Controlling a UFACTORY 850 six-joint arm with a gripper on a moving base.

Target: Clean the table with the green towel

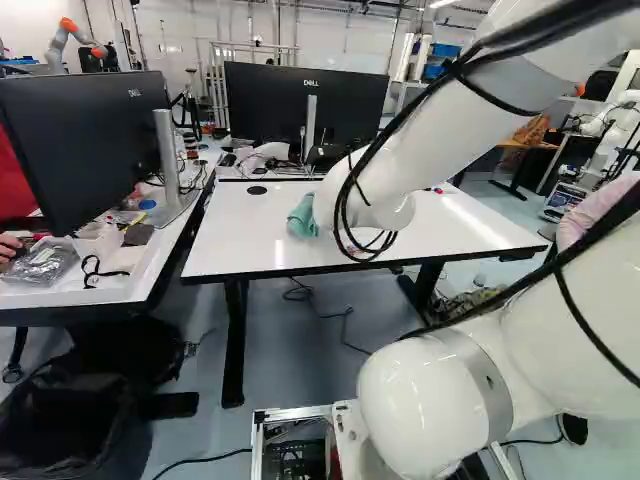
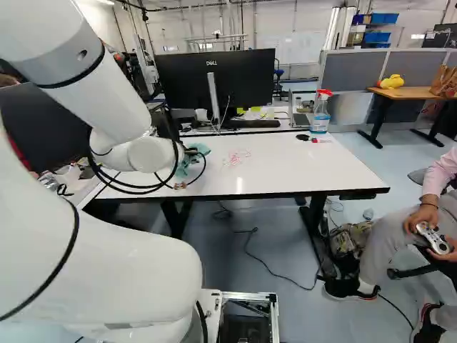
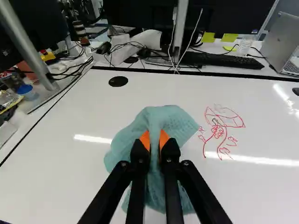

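Note:
In the right base view the gripper [image 2: 192, 153] shows only in part, low over the white table [image 2: 285, 168] beside the green towel [image 2: 194, 161]. The arm hides part of the towel [image 1: 302, 217] in the left base view. Seen from the wrist, the gripper [image 3: 154, 140] has its orange pads pinched on a raised fold of the towel [image 3: 175, 121], whose crumpled rest spreads around the fingers on the tabletop. Red pen drawings [image 3: 223, 130] mark the table beside the towel, apart from it.
A spray bottle [image 2: 320, 114] stands at the table's far edge, near small dark and red items [image 2: 308, 138]. Beyond that edge are a monitor [image 2: 214, 82], a keyboard [image 3: 222, 60] and a laptop [image 3: 284, 46]. Another desk with a monitor [image 1: 85, 150] adjoins on the left. Another robot [image 1: 75, 42] stands far back.

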